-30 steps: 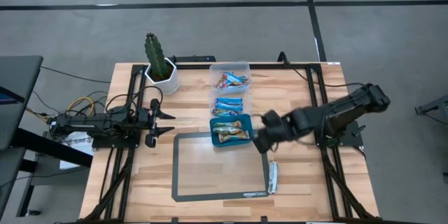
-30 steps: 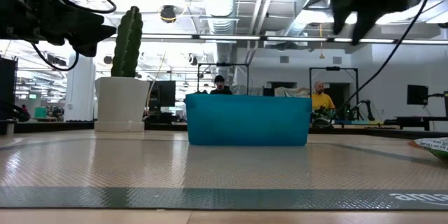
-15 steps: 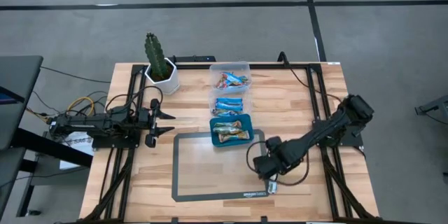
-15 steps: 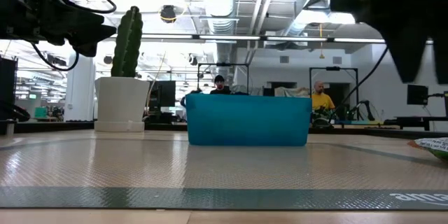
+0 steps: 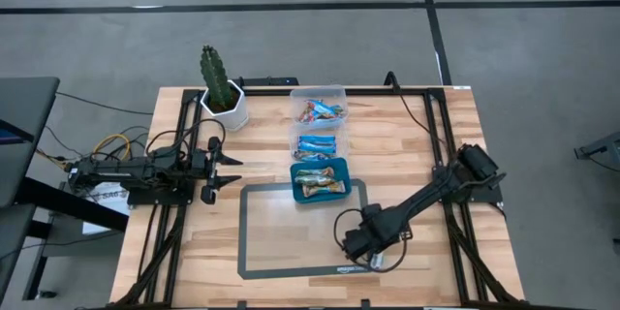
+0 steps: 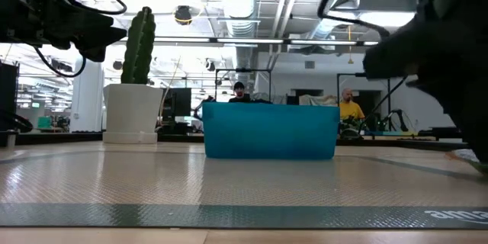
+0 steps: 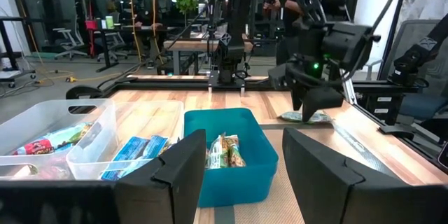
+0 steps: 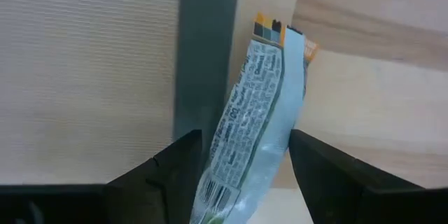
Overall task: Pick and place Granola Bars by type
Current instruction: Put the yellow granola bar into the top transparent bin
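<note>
My right gripper (image 8: pixel 241 175) hangs low over the last loose granola bar (image 8: pixel 257 122), fingers spread with a wide gap and holding nothing. The bar lies between the two fingers (image 8: pixel 175 164), one on each long flank. Its long axis runs straight ahead of my wrist, nearly in line with my reach, so I judge that closing would pinch it across its narrow width. It is a silver-white wrapper with fine print and an orange-tipped far end, lying on the wood just beside the dark border of the grey mat (image 8: pixel 84 70).

From above, the right gripper (image 5: pixel 363 244) sits at the mat's (image 5: pixel 291 242) corner nearest my right arm, largely covering the bar (image 5: pixel 377 261).

Farther off, touching the mat's far edge, stands the teal bin (image 5: pixel 319 182) of green-and-red bars. Beyond it are two clear bins (image 5: pixel 317 142) with blue and mixed wrappers.

My left gripper (image 5: pixel 229 170), open and empty, waits beyond the mat's opposite side, well apart from the bar. The right arm is clearly nearer.
</note>
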Controlling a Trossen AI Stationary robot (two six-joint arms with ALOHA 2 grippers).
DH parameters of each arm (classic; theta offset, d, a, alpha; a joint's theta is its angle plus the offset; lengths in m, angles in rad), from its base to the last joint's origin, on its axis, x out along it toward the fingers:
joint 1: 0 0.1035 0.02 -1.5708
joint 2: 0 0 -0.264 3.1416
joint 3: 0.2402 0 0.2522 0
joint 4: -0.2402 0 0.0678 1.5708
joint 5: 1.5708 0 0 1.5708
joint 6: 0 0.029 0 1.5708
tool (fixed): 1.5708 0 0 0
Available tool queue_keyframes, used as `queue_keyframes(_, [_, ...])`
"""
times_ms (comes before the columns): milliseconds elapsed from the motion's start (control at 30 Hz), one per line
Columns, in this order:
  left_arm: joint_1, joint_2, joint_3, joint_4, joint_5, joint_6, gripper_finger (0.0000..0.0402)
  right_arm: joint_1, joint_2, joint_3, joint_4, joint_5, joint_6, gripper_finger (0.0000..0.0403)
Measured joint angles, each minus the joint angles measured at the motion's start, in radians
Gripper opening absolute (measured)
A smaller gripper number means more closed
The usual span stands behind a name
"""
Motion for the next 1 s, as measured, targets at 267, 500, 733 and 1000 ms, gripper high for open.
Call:
queue_keyframes(267, [0.000, 0.000, 0.000, 0.000, 0.000, 0.000, 0.0183, 0.000, 0.015, -0.003, 0.008, -0.013, 0.000, 0.0198])
queue_keyframes(500, [0.000, 0.000, 0.000, 0.000, 0.000, 0.000, 0.0183, 0.000, 0.014, -0.045, 0.112, -0.019, 0.000, 0.0159])
queue_keyframes(733, [0.000, 0.000, 0.000, 0.000, 0.000, 0.000, 0.0183, 0.000, 0.013, -0.047, 0.127, -0.017, -0.001, 0.0100])
queue_keyframes(1000, [0.000, 0.000, 0.000, 0.000, 0.000, 0.000, 0.0183, 0.000, 0.013, -0.047, 0.129, -0.016, -0.008, 0.0081])
